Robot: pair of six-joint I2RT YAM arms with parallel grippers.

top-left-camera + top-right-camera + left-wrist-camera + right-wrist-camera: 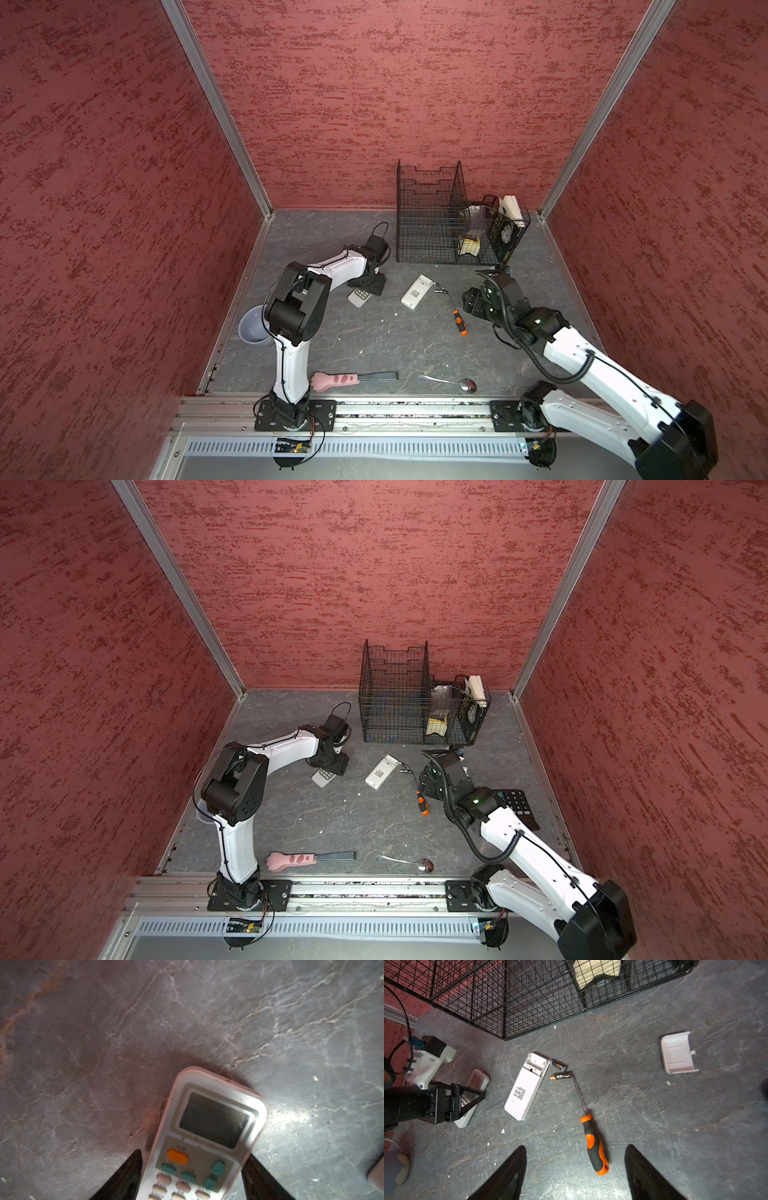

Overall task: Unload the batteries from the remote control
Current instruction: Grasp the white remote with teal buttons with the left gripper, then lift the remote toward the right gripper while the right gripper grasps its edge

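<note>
The white remote (525,1086) lies face down on the table (643,1126) with its battery bay bare, and both batteries (561,1076) sit right beside that end. Right gripper (575,1176) hangs wide open above the screwdriver (595,1147). Left gripper (193,1178) straddles a second remote (207,1136), jaws against its sides.

The remote control (526,1086) was white, with black print on its back. The batteries (561,1076) were black with gold bands. The screwdriver (596,1151), at five o'clock from them, had an orange-and-black handle. The table (654,1115) was grey, veined like marble. The wire basket (436,224) was black against mottled red walls (374,104).
</note>
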